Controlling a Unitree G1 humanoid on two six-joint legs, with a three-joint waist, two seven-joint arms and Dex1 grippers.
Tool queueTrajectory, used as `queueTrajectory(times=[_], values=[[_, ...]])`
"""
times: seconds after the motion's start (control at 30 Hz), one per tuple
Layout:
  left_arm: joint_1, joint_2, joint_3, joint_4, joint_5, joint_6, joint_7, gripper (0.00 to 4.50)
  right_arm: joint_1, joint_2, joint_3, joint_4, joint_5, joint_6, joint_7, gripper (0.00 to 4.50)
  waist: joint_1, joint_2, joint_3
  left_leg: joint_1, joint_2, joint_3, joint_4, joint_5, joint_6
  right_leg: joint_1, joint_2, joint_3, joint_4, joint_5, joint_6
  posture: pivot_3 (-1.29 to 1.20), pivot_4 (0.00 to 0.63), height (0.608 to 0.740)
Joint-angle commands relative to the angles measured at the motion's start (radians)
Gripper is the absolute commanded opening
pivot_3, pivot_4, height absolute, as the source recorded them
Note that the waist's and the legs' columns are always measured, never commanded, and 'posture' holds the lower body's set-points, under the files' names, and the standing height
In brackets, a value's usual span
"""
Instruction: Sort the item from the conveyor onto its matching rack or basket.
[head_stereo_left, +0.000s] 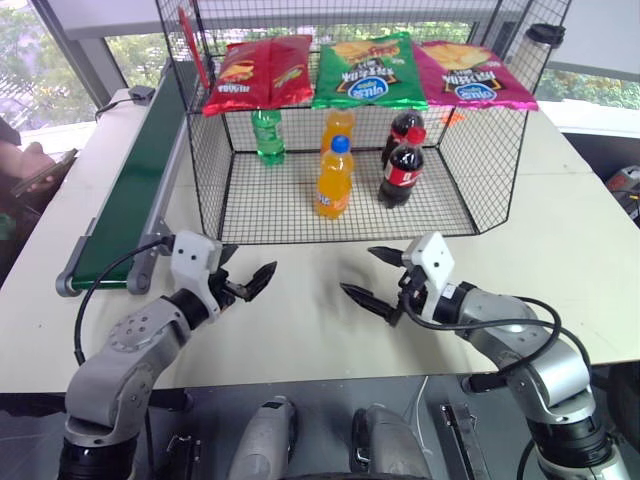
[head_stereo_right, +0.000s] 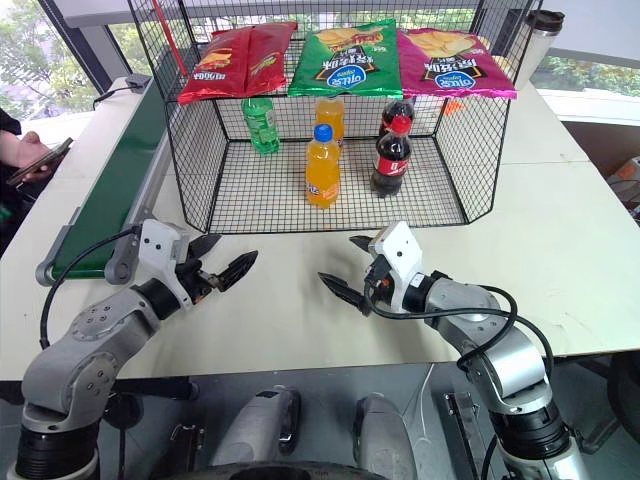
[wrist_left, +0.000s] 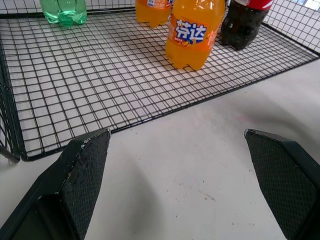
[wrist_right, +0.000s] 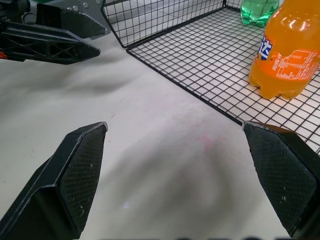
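The item, a clear-green bottle (head_stereo_left: 267, 137), stands upright on the mesh floor at the back left of the black wire basket (head_stereo_left: 208, 190); its top is hidden behind a chip bag. The dark green conveyor (head_stereo_left: 130, 190) runs along the table's left side with nothing on its visible belt. My left gripper (head_stereo_left: 250, 262) hovers open and empty over the white table just in front of the basket's left corner. To its right, my right gripper (head_stereo_left: 358, 270) is also open and empty, its fingers pointing toward the left one. The right wrist view catches the left gripper's fingers (wrist_right: 50, 42).
Two orange bottles (head_stereo_left: 334, 178) and two cola bottles (head_stereo_left: 402, 170) stand mid-basket. Red, green and pink chip bags (head_stereo_left: 365, 72) lie on the tilted shelf above. A steel tumbler (head_stereo_left: 540, 50) stands at the back right. At the far left a person's hand (head_stereo_left: 30, 165) holds a phone.
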Motion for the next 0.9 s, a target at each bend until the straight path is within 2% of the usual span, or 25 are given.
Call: queueTrajectory(times=[0.03,0.9], values=[[0.003,0.006,0.015,-0.029,-0.003,-0.019,-0.001,4.45,-0.002,0.004,0.000,-0.010,0.001,-0.019,0.004,4.50,0.000,0.000,0.000,0.000,0.000,0.000,0.000,0.000,0.000,0.000,0.000,0.000,0.000,0.000,0.000,0.00,0.150,0.739],[-0.006,-0.002,-0.006,-0.021,0.048,-0.056,0.014,4.45,-0.010,0.004,0.001,-0.022,0.009,-0.004,-0.006,4.50,0.000,0.000,0.000,0.000,0.000,0.000,0.000,0.000,0.000,0.000,0.000,0.000,0.000,0.000,0.000,0.00,0.150,0.739]])
